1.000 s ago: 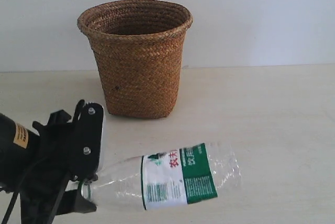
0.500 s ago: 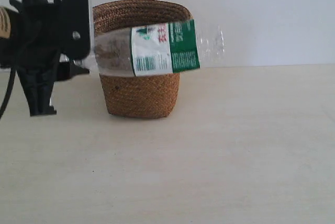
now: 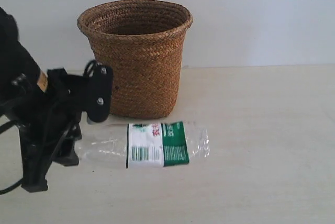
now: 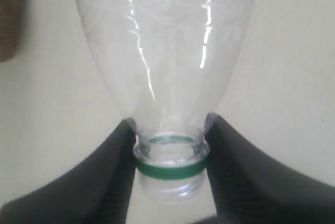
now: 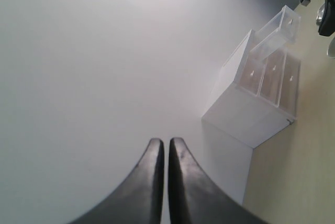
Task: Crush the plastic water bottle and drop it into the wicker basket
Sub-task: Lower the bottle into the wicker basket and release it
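Note:
The plastic water bottle (image 3: 157, 144) lies level, well above the table, just in front of the wicker basket (image 3: 137, 62). Its white-and-green label faces the exterior camera and its base points right. My left gripper (image 3: 85, 136) is shut on the bottle's neck, left of the basket. In the left wrist view the black fingers (image 4: 112, 171) clamp the neck at its green ring, and the clear bottle (image 4: 167, 51) stretches away from the left gripper (image 4: 170, 124). My right gripper (image 5: 166, 143) is shut on nothing, faces a white wall, and is out of the exterior view.
The basket stands at the back of the pale table (image 3: 261, 156), against a white wall. A strip of the basket (image 4: 8, 14) shows at the edge of the left wrist view. A clear drawer box (image 5: 267, 72) sits beside the right gripper's wall.
One second ago the bottle was lower, at the front. Half a second ago the left gripper held it up at the basket's rim. Now it is down again, close before the basket.

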Robot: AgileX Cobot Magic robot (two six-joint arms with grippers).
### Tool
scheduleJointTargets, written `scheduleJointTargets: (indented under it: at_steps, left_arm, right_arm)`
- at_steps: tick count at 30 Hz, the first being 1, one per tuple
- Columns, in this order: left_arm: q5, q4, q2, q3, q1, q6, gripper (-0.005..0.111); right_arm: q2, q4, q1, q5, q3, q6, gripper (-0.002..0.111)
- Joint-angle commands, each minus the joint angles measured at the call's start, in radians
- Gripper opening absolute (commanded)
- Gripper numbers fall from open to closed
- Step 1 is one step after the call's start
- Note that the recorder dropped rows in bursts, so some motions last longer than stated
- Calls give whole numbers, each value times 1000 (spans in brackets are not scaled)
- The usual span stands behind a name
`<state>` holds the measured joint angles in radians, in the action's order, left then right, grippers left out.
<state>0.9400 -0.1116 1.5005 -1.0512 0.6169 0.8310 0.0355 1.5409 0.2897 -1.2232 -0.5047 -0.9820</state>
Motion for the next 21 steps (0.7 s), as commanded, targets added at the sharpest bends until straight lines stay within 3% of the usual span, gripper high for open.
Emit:
scheduleJointTargets:
  at_steps: [1, 4, 8, 9, 11, 13, 15, 18, 21]
  left_arm:
    - [-90, -66, 61, 3, -2, -104, 4]
    - [-253, -254, 45, -12, -2, -233, 4]
    - [-404, -762, 0, -149, -43, -615, 5]
    - [-417, -830, -4, -201, -65, -664, 8]
    - [-390, -826, 2, -311, -97, -678, 21]
    - [-349, -716, 17, -422, -108, -679, 39]
    - [-322, -626, 33, -487, -108, -683, 70]
    - [-291, -565, 50, -495, -104, -613, 106]
    - [-251, -494, 67, -493, -104, -527, 109]
  right_arm:
    - [-2, -2, -6, 2, 4, -2, 0]
    - [-2, -2, -6, 2, 4, -2, 0]
    - [-2, -2, -6, 2, 4, -2, 0]
    - [-2, -2, -6, 2, 4, -2, 0]
    - [-2, -2, -6, 2, 4, -2, 0]
    - [-2, -2, -6, 2, 4, -2, 0]
    - [-2, -2, -6, 2, 4, -2, 0]
    - [-2, -2, -6, 2, 4, -2, 0]
    - [-2, -2, -6, 2, 4, -2, 0]
